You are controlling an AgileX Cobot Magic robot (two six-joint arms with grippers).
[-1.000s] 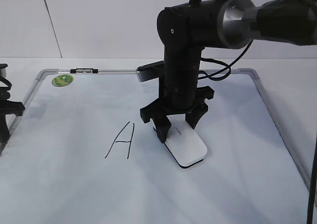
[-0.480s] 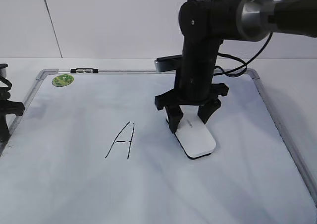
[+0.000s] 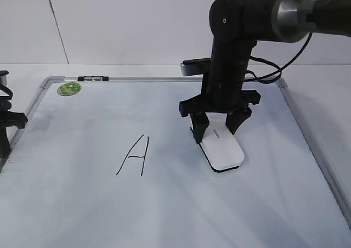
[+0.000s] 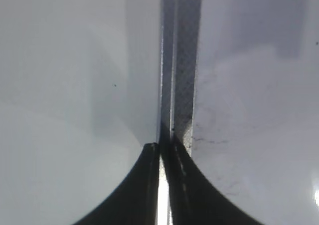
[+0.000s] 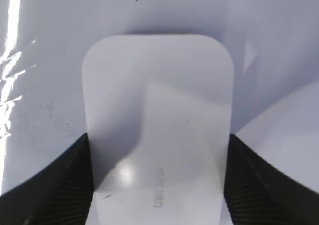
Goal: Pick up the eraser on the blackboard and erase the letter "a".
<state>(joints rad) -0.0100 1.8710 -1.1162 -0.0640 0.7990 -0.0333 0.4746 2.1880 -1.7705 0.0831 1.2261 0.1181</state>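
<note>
White blackboard (image 3: 77, 204) on a white table, plain wall behind. Right gripper (image 3: 219, 128) clamps the eraser (image 3: 224, 149), hiding its far end; left gripper (image 4: 160, 155) pinched closed.

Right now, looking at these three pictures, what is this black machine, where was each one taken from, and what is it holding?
It is a robot with two black arms, each ending in a two-fingered gripper. One picture looks from the front, down at a slant; the other two come from cameras on the wrists.

On the table lies a large white dry-erase board with a grey metal frame, bearing a round green sticker and a handwritten black capital "A". No small "a" is visible.

The right gripper clasps a white oblong plastic eraser by its two long sides, flat on the board. The left gripper is shut and empty, by the board's frame.
</note>
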